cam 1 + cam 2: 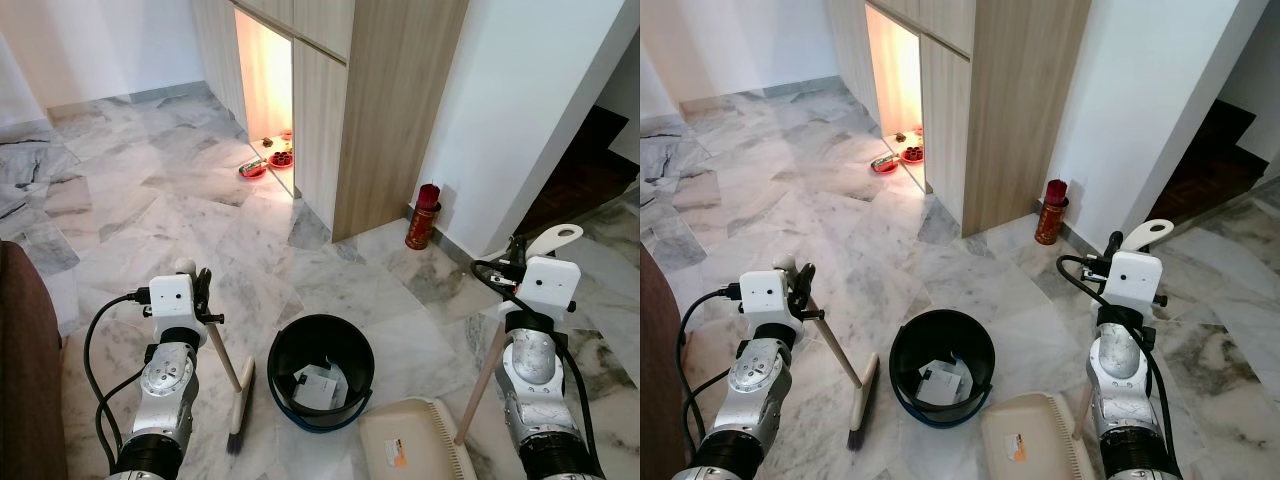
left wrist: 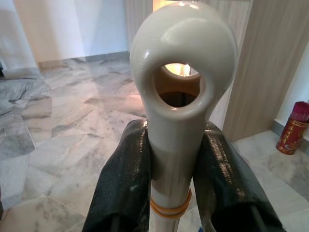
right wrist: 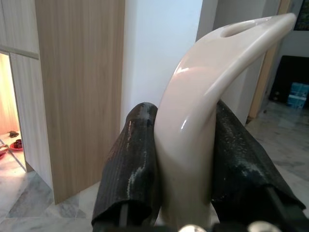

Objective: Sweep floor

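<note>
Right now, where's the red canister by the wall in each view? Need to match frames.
Left eye view: red canister right of centre, on the floor at the white wall's foot, beside the wooden cabinet.
Right eye view: same spot, slightly nearer centre.
Left wrist view: at the right edge, past the broom handle.
Right wrist view: not in it.
Shared landmark: the wooden cabinet's corner, in all four.

Home interior: marble floor (image 1: 150, 180), wood-panelled cabinet (image 1: 390, 110) with lit altar niche (image 1: 265, 90).
</note>
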### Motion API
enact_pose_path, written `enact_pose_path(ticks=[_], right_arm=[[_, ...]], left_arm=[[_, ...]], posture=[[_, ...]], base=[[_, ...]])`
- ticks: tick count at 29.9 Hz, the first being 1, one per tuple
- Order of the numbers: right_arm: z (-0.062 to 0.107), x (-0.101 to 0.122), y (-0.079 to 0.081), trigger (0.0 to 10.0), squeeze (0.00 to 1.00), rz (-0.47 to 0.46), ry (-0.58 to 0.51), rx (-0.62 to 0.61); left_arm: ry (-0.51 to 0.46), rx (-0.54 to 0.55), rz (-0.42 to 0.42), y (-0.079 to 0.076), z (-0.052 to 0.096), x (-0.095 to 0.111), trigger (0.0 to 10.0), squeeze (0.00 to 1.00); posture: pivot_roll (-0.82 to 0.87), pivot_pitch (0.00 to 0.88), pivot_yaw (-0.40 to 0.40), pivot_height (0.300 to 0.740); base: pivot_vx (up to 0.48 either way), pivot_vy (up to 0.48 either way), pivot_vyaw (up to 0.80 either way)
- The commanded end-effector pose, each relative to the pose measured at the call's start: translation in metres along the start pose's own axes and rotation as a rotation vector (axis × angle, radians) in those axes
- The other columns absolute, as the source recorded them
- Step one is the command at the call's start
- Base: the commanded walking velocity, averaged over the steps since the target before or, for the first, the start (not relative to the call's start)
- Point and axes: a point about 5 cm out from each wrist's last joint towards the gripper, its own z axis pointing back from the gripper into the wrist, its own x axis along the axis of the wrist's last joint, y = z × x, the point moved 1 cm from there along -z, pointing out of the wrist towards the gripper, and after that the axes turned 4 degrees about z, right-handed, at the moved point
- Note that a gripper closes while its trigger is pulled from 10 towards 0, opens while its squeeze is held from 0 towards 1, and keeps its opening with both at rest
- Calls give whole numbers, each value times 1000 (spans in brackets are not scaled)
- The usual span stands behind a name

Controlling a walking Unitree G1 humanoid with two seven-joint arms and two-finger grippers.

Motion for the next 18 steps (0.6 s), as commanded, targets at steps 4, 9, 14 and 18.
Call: enact_pose_path(ticks=[4,9,14,18], right_arm=[[-8,16,2,10000,0,-5,-68,11],[-9,15,1,10000,0,-6,-63,9],[-9,15,1,10000,0,-7,-62,11],[-10,15,1,10000,0,-7,-62,12]], left_arm=[[-39,2,-9,1,-4,10,10000,0],[-40,2,-7,0,-3,10,10000,0],[-42,4,-5,0,-4,10,10000,0],[-44,6,-6,0,-4,11,10000,0]], posture=[[-9,0,-16,740],[-9,0,-17,740],[-8,0,-19,740],[-7,0,-20,740]], base=[[0,0,0],[0,0,0],[-284,0,0],[-284,0,0]])
